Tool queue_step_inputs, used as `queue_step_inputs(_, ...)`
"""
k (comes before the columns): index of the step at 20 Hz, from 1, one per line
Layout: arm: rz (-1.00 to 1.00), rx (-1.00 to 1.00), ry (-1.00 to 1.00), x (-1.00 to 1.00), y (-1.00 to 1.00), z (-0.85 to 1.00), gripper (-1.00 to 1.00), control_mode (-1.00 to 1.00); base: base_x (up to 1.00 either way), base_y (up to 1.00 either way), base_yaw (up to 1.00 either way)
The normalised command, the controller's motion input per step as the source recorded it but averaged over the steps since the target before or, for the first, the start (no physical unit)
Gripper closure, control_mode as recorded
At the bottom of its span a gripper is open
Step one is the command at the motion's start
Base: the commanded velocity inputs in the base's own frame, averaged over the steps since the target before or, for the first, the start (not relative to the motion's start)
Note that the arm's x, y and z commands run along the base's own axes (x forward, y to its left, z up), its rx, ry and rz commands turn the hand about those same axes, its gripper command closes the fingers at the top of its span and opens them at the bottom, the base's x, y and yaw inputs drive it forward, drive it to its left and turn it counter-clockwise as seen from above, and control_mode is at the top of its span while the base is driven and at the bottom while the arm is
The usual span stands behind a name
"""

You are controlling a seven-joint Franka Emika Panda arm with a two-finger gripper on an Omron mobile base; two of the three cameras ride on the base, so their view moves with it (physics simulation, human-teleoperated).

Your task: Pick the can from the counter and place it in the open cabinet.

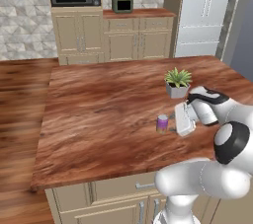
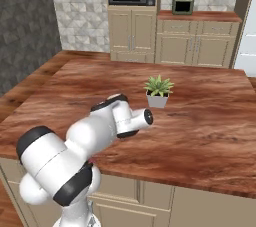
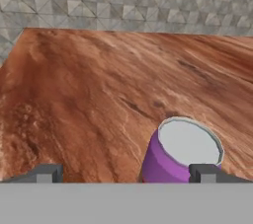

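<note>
Left base view: can [image 1: 162, 123] upright on the counter [image 1: 99, 119], well in from its front edge, just left of the gripper [image 1: 174, 122] and in front of the potted plant [image 1: 177, 82]. Right base view: arm reaches low over the counter beside the plant. Hand view: jaws wide apart, gripping nothing; can stands just ahead, nearer the right fingertip [image 3: 205, 173].
</note>
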Motion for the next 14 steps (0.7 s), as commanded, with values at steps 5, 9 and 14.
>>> queue_step_inputs(5,0.0,0.01,0.01,0.28,0.0,0.0,-1.0,-1.0,0.0,0.0,0.0)
queue_step_inputs(9,0.01,0.0,0.0,0.16,0.0,0.0,-1.0,-1.0,0.0,0.0,0.0)
queue_step_inputs(14,0.01,0.0,0.01,0.16,0.0,-0.03,-1.0,-1.0,0.0,0.0,0.0)
